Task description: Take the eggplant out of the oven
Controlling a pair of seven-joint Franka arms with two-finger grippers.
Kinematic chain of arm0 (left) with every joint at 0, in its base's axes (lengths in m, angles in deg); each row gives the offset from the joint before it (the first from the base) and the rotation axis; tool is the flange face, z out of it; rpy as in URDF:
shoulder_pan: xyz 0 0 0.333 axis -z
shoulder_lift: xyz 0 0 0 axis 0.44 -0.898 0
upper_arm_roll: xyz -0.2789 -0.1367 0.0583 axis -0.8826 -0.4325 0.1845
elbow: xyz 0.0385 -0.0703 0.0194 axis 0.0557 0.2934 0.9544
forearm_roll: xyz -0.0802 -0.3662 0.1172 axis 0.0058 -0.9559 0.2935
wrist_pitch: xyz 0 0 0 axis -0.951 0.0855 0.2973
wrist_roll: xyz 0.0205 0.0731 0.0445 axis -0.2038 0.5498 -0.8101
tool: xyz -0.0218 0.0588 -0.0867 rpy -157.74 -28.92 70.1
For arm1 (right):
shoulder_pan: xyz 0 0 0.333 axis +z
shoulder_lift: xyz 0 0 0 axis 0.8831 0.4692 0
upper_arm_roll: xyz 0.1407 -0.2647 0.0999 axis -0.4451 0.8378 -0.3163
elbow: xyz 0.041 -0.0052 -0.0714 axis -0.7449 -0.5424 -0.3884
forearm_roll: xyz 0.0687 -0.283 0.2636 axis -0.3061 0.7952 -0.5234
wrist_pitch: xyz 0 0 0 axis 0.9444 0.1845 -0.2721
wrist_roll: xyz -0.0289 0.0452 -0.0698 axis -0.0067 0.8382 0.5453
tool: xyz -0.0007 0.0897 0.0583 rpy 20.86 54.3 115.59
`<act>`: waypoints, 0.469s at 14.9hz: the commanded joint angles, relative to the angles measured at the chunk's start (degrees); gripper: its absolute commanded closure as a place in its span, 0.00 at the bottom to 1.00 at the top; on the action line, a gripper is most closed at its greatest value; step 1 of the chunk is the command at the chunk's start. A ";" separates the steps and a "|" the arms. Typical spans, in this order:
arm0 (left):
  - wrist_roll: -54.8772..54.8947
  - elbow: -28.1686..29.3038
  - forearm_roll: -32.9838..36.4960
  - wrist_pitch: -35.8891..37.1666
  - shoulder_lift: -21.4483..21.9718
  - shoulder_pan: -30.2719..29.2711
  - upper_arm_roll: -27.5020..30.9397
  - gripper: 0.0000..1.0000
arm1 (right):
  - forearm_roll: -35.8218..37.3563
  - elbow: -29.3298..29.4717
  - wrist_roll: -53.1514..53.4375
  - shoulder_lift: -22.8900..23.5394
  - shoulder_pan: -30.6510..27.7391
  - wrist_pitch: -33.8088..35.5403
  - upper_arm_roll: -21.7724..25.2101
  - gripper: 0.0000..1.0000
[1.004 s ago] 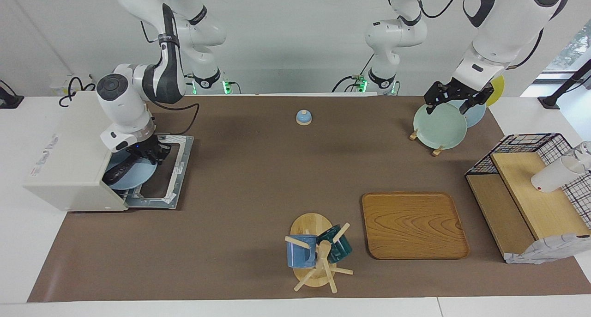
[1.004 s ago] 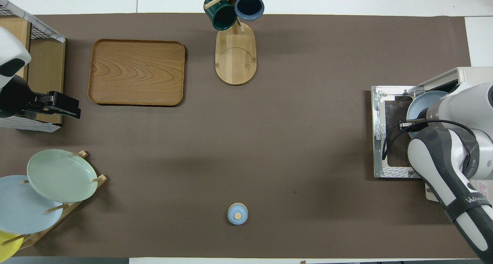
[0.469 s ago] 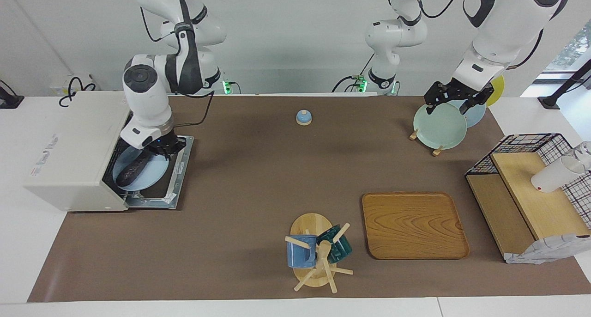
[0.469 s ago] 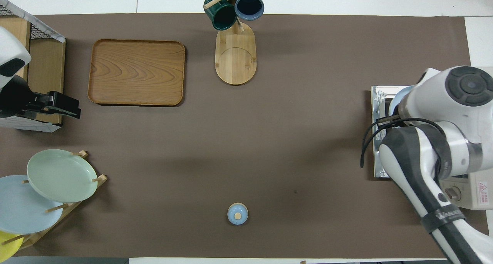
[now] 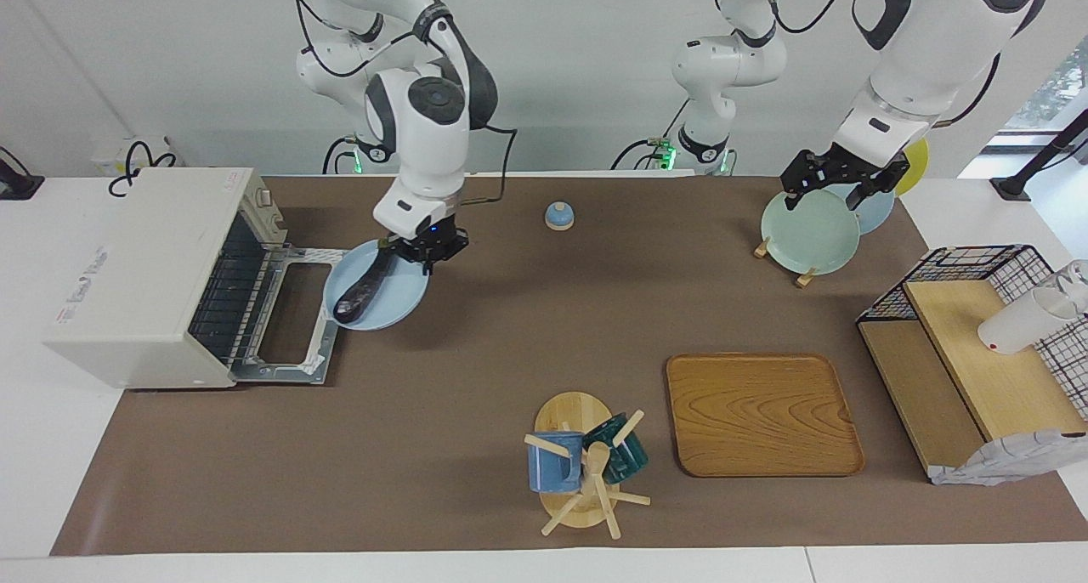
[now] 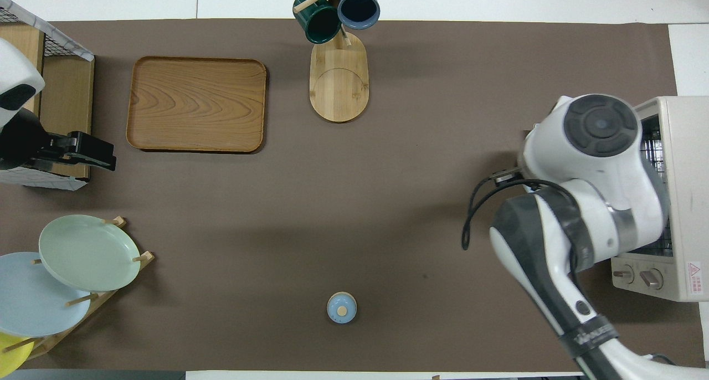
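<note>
In front of the oven (image 5: 136, 260), right pincer (image 5: 422, 255) pinching plate (image 5: 376, 285) bearing eggplant (image 5: 361, 290)

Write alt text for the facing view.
The right tool holds a light blue plate carrying the eggplant, just outside the oven and its open door. The left tool hangs open over racked plates.

The oven (image 5: 140, 273) mouth stood unblocked, its door (image 5: 293, 315) lying flat; the brown mat (image 5: 510, 311) beside it lay open.
</note>
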 commanded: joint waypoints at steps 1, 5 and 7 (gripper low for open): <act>-0.37 1.30 -0.57 -0.24 1.29 -0.11 0.11 0.00 | -1.69 8.54 10.55 6.94 5.19 2.82 0.29 1.00; -0.37 1.30 -0.57 -0.59 1.29 -0.11 0.11 0.00 | -3.46 20.58 26.10 18.79 14.15 2.65 -0.15 1.00; -0.28 1.30 -0.66 -0.59 1.29 -0.11 0.11 0.00 | -4.07 22.01 32.72 22.32 17.15 -1.02 -0.15 1.00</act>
